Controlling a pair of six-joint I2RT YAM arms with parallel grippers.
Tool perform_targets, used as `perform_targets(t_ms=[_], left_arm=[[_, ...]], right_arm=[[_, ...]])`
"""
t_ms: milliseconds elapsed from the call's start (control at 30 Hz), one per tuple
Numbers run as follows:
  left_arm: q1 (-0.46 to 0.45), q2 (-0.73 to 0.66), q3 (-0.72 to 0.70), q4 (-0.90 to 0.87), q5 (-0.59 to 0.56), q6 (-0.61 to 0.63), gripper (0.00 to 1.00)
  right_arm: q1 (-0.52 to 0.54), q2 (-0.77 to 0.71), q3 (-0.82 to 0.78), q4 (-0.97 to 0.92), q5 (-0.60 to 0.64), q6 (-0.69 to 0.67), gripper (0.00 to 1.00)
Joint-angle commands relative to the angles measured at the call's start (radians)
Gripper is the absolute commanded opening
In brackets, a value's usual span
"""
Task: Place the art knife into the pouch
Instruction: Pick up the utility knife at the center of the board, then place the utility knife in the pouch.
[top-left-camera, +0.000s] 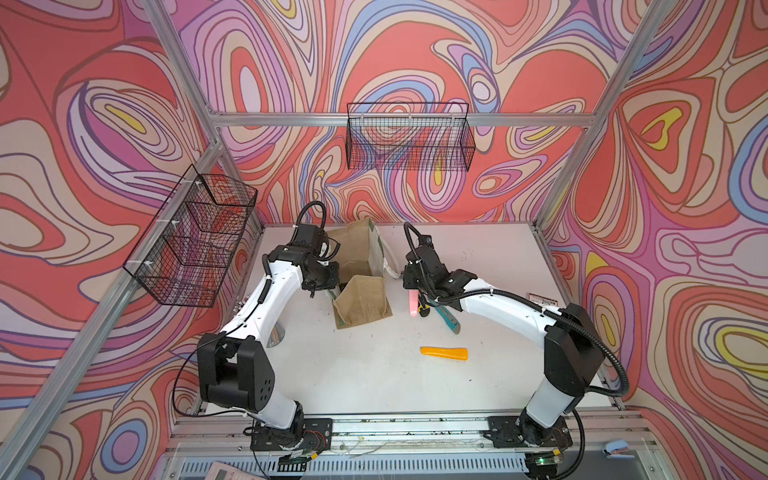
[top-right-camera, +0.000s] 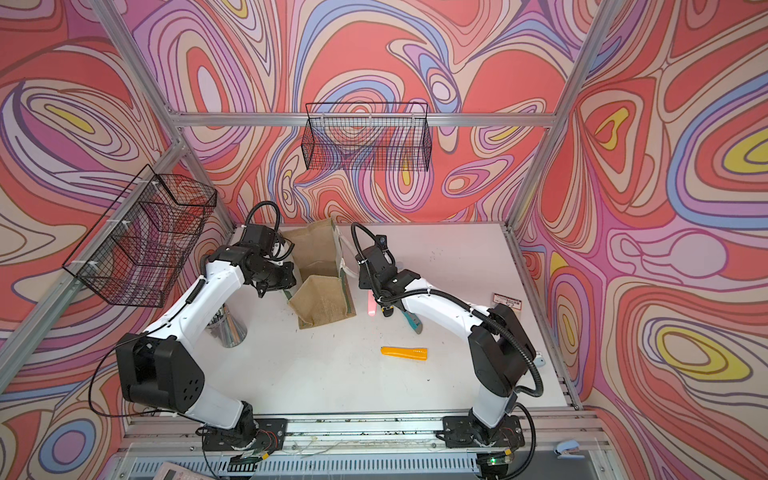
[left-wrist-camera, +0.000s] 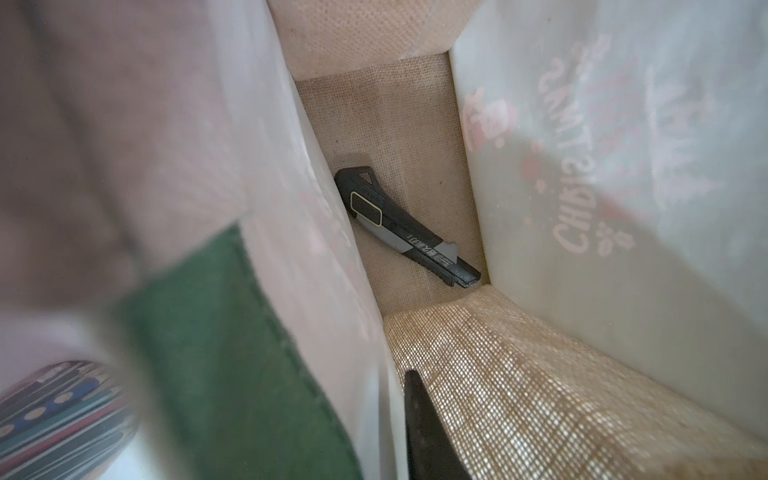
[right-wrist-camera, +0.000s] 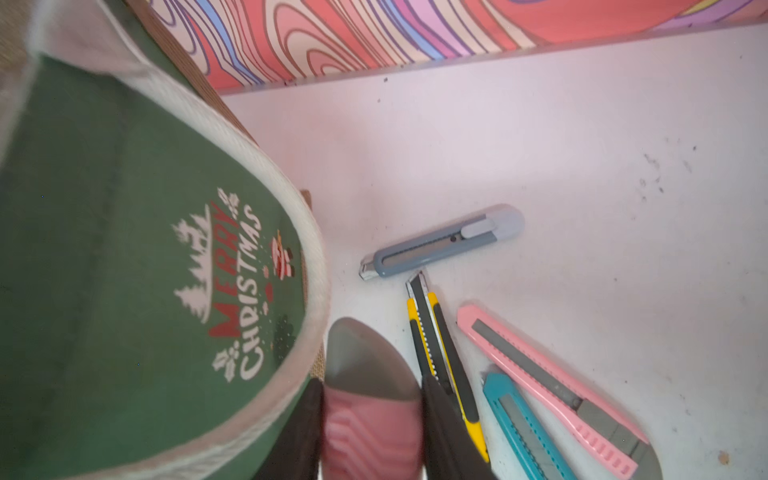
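Observation:
The pouch (top-left-camera: 362, 306) (top-right-camera: 323, 305) stands open at the table's back middle, tan jute with a green Christmas panel (right-wrist-camera: 124, 291). My left gripper (top-left-camera: 329, 287) is shut on the pouch's left wall. Only one finger (left-wrist-camera: 424, 436) shows, inside the bag against the jute; the other is hidden behind the wall. A black and grey art knife (left-wrist-camera: 399, 226) lies on the pouch's floor. My right gripper (right-wrist-camera: 372, 384) is shut on a pink art knife (right-wrist-camera: 370, 428) with a grey end. That knife hangs just right of the pouch (top-left-camera: 412, 304), above the table.
Under the right gripper lie a grey-blue knife (right-wrist-camera: 440, 241), a yellow-black one (right-wrist-camera: 440, 353), a pink one (right-wrist-camera: 548, 386) and a teal one (right-wrist-camera: 523, 428). An orange knife (top-left-camera: 444, 353) lies mid-table. A metal pencil cup (top-right-camera: 226, 328) stands left. Wire baskets (top-left-camera: 409, 137) (top-left-camera: 195, 241) hang on the frame.

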Motion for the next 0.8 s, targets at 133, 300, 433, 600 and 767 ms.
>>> perform_targets(t_ms=[133, 300, 433, 600, 767], left_arm=[[0.005, 0.002, 0.024, -0.035, 0.005, 0.021, 0.19], [0.005, 0.002, 0.024, -0.035, 0.011, 0.020, 0.19], [0.005, -0.003, 0.020, -0.028, 0.013, 0.018, 0.18], [0.005, -0.017, 0.013, -0.022, 0.006, 0.021, 0.18], [0.005, -0.022, 0.009, -0.015, 0.011, 0.017, 0.18]], right_arm=[[0.001, -0.001, 0.174, 0.012, -0.019, -0.066, 0.22], [0.004, 0.028, 0.290, 0.032, -0.085, -0.102, 0.22], [0.012, 0.100, 0.407, 0.019, -0.131, -0.139, 0.22], [0.023, 0.219, 0.585, -0.010, -0.196, -0.149, 0.22], [0.047, 0.325, 0.715, 0.011, -0.217, -0.148, 0.22]])
